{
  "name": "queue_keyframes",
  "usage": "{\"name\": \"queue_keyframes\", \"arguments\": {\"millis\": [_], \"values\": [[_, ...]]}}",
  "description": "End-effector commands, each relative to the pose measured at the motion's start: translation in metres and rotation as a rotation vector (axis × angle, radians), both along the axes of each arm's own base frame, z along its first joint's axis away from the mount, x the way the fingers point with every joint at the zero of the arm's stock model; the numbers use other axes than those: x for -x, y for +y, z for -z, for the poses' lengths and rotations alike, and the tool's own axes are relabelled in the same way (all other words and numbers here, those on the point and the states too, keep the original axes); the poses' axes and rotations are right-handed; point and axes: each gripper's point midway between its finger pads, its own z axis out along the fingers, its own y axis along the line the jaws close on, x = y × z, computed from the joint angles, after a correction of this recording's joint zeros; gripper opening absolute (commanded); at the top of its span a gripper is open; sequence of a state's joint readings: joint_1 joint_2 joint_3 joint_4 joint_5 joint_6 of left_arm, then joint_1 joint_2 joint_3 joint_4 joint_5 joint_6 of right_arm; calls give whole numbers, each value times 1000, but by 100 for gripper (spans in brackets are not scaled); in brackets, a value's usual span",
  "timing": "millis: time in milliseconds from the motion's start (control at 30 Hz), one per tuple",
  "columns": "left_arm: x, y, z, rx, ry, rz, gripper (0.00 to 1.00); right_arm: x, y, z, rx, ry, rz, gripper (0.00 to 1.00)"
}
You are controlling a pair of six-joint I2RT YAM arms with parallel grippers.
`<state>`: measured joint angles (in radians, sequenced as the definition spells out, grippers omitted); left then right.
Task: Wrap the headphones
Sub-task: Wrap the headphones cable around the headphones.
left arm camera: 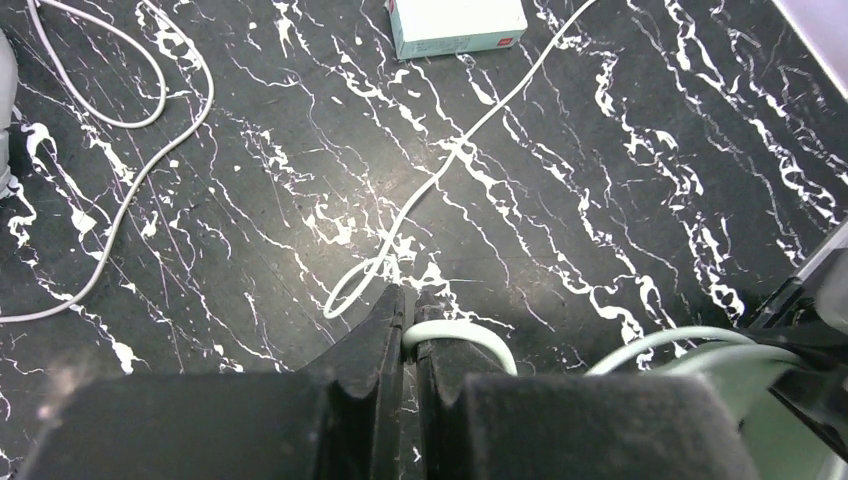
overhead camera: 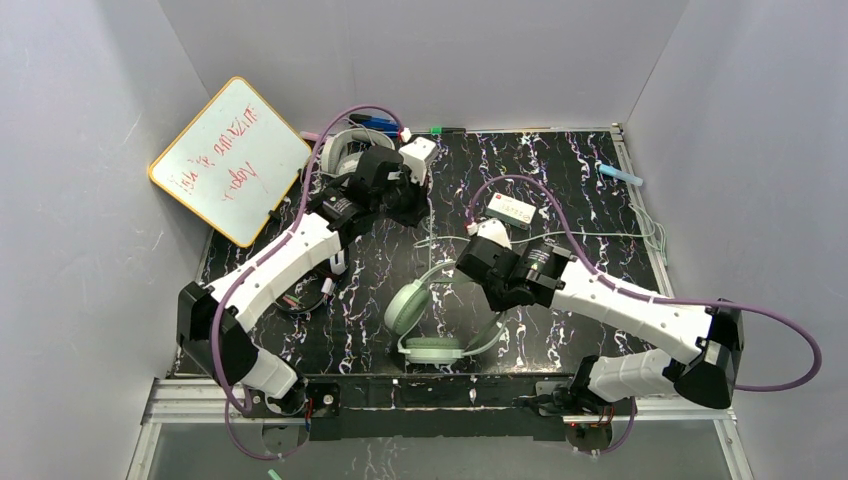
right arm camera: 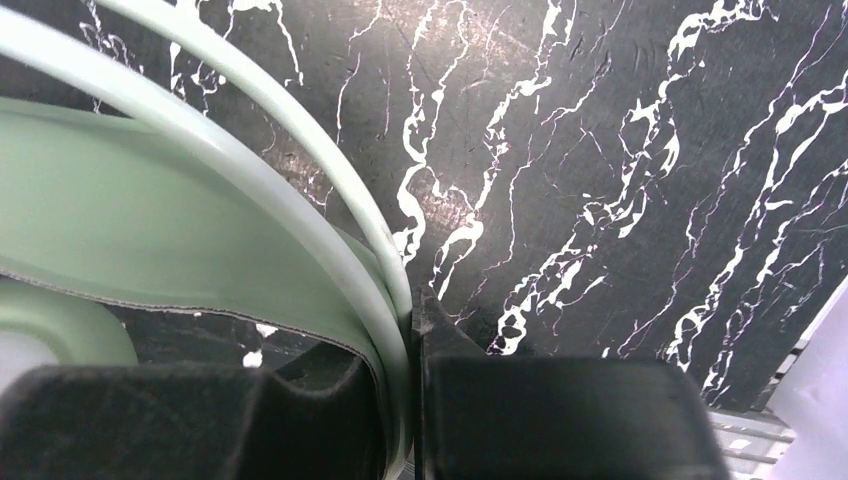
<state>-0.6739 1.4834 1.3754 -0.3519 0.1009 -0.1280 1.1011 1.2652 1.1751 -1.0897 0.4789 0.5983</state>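
Mint-green headphones [overhead camera: 410,306] in right end effector [right arm camera: 412,340]

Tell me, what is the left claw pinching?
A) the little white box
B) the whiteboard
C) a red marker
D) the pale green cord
D: in the left wrist view the left claw is shut on the pale green cord, which curls out from between its fingers.

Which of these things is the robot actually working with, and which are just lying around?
Part of the job: mint-green headphones, pale cable.
Just lying about: whiteboard, small white box, markers, grey-white headphones.
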Motion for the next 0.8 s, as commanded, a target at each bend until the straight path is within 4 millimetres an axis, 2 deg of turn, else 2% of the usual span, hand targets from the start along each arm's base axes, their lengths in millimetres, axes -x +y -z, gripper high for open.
{"name": "queue_keyframes", "arguments": {"millis": [0, 100, 167, 267, 533, 633, 767], "values": [[2, 4, -35, 88, -58, -34, 0, -11, 3, 5, -61, -3, 85, 1], [9, 1, -36, 103, -44, -2, 0, -22, -4, 15, -99, 27, 143, 1], [14, -1, -34, 106, -26, 21, 0, -32, -7, 14, -137, 18, 174, 1], [19, -1, -28, 90, 10, 37, 0, -54, -21, 8, -126, -43, 263, 1], [44, -15, -14, 113, 142, 153, 0, -94, -70, -6, 68, -166, 476, 1], [46, -12, -12, 89, 148, 164, 0, -102, -97, -9, 191, -190, 554, 1], [49, -9, -13, 69, 144, 184, 0, -114, -116, -13, 224, -211, 612, 1]]}}
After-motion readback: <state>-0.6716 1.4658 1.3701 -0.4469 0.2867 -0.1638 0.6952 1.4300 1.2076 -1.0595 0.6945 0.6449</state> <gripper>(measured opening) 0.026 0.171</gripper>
